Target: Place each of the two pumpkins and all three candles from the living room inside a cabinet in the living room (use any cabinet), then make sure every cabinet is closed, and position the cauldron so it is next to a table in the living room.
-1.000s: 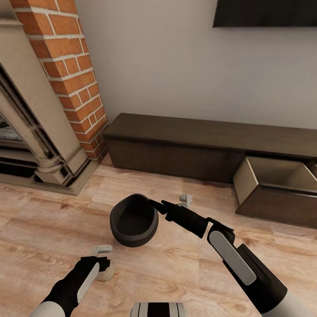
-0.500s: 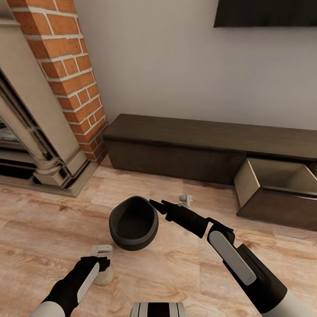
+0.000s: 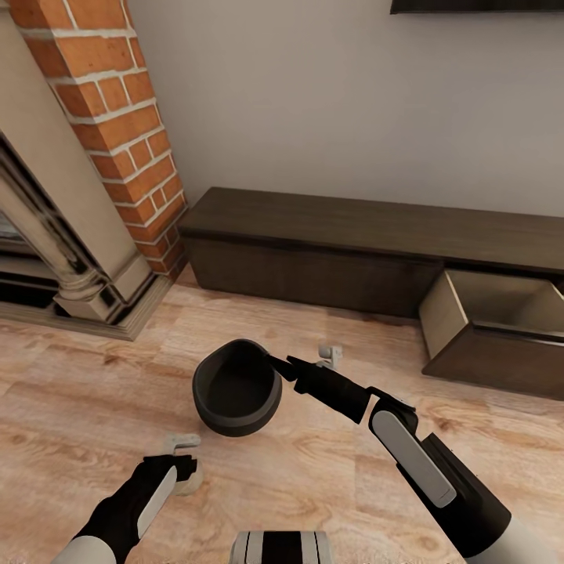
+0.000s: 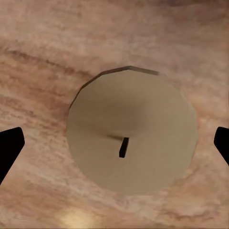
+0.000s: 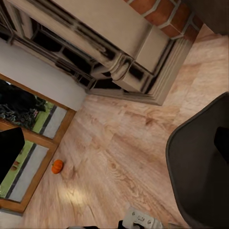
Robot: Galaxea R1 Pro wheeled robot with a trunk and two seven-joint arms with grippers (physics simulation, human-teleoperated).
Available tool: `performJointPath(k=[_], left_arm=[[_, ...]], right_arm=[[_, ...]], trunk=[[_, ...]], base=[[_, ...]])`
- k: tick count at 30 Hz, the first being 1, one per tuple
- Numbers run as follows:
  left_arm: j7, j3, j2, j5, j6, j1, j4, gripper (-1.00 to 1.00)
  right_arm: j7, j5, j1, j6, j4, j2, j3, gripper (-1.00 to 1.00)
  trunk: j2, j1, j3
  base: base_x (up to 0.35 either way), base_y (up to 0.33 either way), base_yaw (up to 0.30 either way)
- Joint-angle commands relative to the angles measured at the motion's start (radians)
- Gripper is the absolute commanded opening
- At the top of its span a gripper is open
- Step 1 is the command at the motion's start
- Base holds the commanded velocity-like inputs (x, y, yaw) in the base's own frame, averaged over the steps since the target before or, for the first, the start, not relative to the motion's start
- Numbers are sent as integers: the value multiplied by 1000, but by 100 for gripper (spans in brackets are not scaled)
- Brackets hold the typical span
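Hidden and cropped parts

The cauldron (image 5: 202, 162) runs off the right wrist view's edge; the left gripper (image 3: 182, 467) covers most of the candle (image 3: 189, 482); the cabinet (image 3: 329, 247) is cropped at right.

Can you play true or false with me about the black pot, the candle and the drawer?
1. The cauldron sits on the wooden floor. True.
2. A pumpkin lies inside the cauldron. False: its inside looks empty.
3. The right tool is at the cauldron's rim. True.
4. Every drawer of the cabinet is shut. False: one drawer is pulled out.
5. The left tool is above a candle that stands on the floor. True.
6. The small pumpkin rests on top of the cabinet. False: it lies on the floor near a window.
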State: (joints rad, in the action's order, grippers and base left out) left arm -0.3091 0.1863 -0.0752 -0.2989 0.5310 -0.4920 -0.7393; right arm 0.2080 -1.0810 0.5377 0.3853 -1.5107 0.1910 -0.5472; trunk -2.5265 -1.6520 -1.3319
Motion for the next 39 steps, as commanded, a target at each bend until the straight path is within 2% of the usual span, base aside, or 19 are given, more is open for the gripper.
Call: performJointPath(k=[1,16,33,39], left_arm=[[-9,6,-2,-11,-6,0,-2,100],[-8,7,-1,-12,-20,0,-2,100],[-6,7,-1,-14,-20,0,-2,100],[68,7,-3,-10,-20,0,-2,100]], right_arm=[[0,-7,1,3,0,1,-1,100],[-2,-6,1,3,0,0,-2,100],[-4,-5,1,3,0,1,-2,100],[-4,-5,1,3,0,1,-1,100]], trunk=[[-1,0,-5],[-4,-7,-63],[-4,-7,-63],[-4,-7,-63]], base=[[0,0,0],[0,0,0],[0,0,0],[0,0,0]])
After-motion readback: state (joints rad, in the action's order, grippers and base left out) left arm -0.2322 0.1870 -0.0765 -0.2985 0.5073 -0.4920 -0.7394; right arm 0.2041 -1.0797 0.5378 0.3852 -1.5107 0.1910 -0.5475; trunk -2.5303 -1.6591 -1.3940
